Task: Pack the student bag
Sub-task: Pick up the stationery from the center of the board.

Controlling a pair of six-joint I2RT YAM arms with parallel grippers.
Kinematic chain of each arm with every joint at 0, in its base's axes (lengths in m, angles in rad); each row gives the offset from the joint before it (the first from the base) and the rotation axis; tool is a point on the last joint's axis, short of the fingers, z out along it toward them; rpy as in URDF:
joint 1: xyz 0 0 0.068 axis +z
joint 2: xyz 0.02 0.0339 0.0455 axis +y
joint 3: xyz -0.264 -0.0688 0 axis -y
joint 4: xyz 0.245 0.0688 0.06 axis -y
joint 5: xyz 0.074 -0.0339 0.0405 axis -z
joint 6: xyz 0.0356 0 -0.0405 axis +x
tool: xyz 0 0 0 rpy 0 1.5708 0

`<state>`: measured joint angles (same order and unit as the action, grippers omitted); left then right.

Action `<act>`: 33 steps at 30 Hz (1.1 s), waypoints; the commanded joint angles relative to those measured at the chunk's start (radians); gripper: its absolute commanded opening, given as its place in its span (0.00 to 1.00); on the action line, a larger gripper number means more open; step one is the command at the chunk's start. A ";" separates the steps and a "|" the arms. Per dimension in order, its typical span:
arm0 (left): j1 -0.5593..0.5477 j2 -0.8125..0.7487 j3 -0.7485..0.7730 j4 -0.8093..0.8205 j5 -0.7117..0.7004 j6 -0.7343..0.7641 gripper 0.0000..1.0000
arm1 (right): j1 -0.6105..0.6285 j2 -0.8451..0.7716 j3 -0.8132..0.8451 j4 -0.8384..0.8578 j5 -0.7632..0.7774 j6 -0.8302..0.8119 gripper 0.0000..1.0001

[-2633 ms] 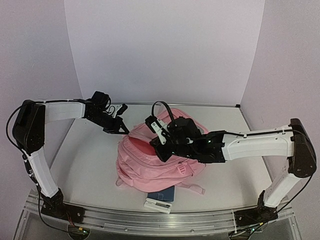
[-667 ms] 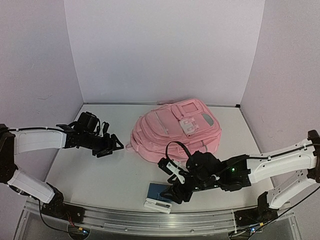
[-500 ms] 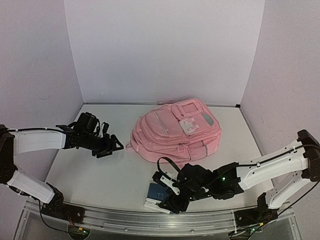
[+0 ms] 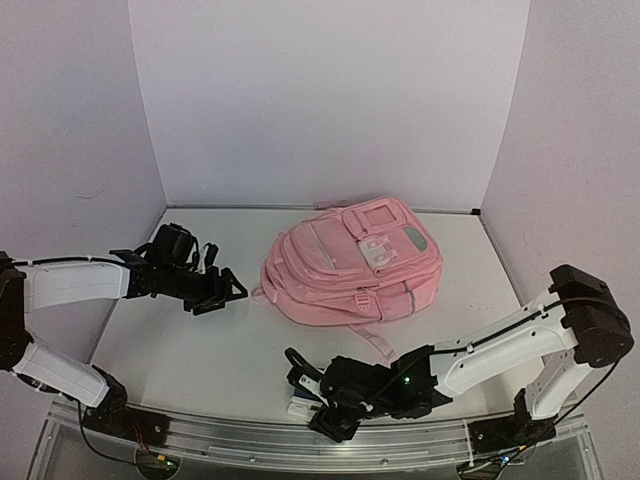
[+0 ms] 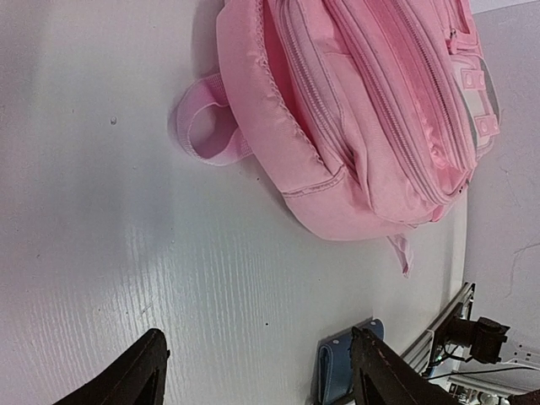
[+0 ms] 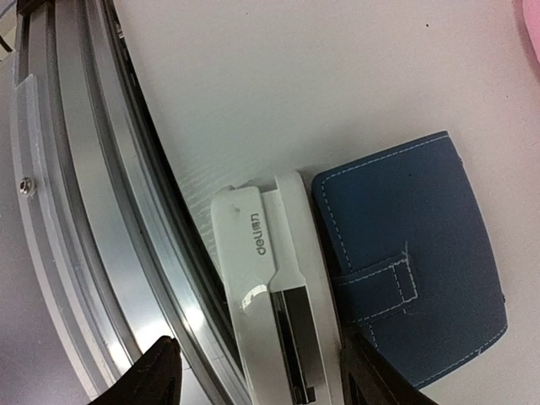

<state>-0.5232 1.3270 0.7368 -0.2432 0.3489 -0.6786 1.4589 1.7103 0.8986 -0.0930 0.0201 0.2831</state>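
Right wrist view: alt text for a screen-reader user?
A white stapler lies alongside a blue stitched wallet on the white table, next to the aluminium rail. The right gripper is open, its fingertips framing the stapler.

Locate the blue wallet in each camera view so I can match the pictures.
Top external: not in sight; the right gripper hangs over it, by the white stapler.
Left wrist: the blue wallet sits at the bottom edge, right of centre.
Right wrist: right of centre, beside the stapler.
Shared landmark: the student bag, only a pink sliver top right in the right wrist view.
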 commanded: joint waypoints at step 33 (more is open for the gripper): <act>-0.078 -0.075 0.028 0.165 0.276 0.151 0.74 | -0.126 -0.135 0.127 -0.065 -0.022 0.085 0.15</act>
<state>-0.5895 1.3039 0.7372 -0.2000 0.5118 -0.5711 1.4392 1.7115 0.9806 -0.1812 0.0937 0.3525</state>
